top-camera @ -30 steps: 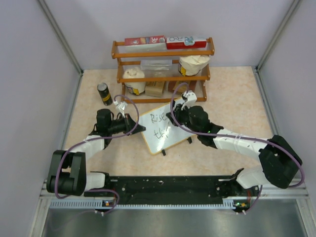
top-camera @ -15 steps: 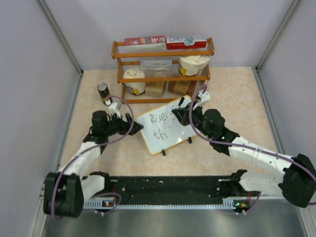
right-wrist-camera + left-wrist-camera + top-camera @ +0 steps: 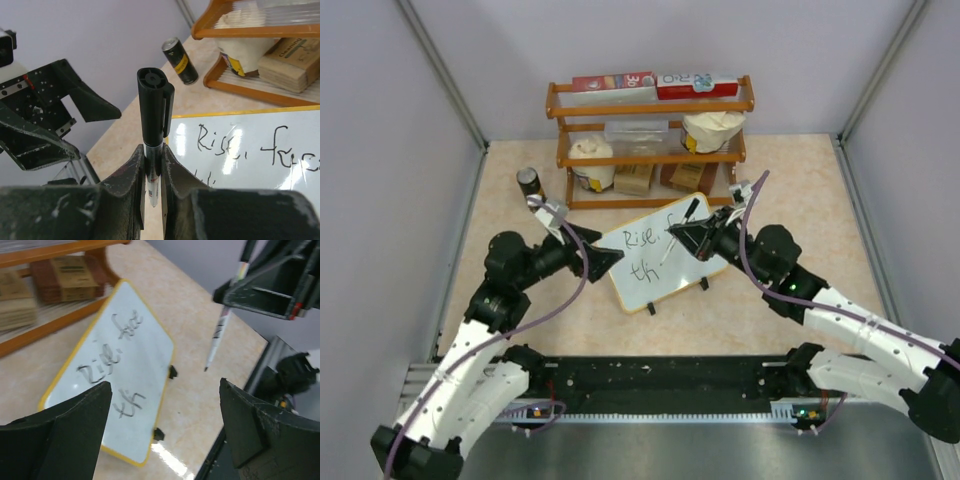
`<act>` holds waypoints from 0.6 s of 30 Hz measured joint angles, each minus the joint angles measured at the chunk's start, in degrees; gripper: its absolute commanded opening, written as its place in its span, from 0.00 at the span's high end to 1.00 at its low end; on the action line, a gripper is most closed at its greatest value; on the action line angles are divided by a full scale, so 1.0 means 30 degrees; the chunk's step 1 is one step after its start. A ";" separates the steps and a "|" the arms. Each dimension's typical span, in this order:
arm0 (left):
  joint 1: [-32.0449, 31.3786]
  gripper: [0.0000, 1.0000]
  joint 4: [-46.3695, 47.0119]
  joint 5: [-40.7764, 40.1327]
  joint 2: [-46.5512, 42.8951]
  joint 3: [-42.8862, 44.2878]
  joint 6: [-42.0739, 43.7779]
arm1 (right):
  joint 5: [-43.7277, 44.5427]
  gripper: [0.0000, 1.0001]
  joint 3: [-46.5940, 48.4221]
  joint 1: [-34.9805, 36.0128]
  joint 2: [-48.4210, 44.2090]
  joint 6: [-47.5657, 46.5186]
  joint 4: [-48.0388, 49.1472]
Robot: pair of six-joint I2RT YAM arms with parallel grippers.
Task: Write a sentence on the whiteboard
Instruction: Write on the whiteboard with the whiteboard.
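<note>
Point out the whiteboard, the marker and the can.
whiteboard (image 3: pixel 672 280), top view, bare white face.
marker (image 3: pixel 151 107), right wrist view, black cap.
can (image 3: pixel 530 188), top view, its side.

Whiteboard (image 3: pixel 655 275) askew before shelf (image 3: pixel 650 158); right gripper (image 3: pixel 682 236) pinches marker (image 3: pixel 690 209) over it; left gripper (image 3: pixel 600 253) beside

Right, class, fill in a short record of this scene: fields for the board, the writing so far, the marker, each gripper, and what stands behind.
Board: whiteboard on the table, between the arms
Writing: sentence unfinished; "Rise, face" above, "th" below
Marker: marker pointing down towards the board
Right gripper: right gripper shut on the marker
Left gripper: left gripper open, holding nothing
Behind: wooden rack; can to its left
</note>
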 measured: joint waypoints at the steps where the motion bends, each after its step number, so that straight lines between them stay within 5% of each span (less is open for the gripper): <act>1: -0.0852 0.09 0.0073 0.0270 0.0685 0.0583 0.0168 | -0.0299 1.00 0.0000 0.0000 -0.0102 0.0146 0.0000; 8: -0.5144 0.13 0.1355 0.2215 0.6441 0.3847 0.0925 | -0.1974 1.00 0.0015 0.0000 -0.0284 0.0816 -0.0044; 11: -0.6018 0.26 0.1865 0.2623 0.7970 0.4240 0.0874 | -0.2244 1.00 0.0044 0.0000 -0.0379 0.0947 -0.0204; 15: -0.6747 0.52 0.2324 0.3104 0.9610 0.4932 0.0787 | -0.2382 1.00 0.0080 0.0000 -0.0517 0.1035 -0.0291; 18: -0.7074 0.91 0.2586 0.3359 1.0309 0.5071 0.0707 | -0.2280 1.00 0.0080 0.0000 -0.0714 0.1042 -0.0459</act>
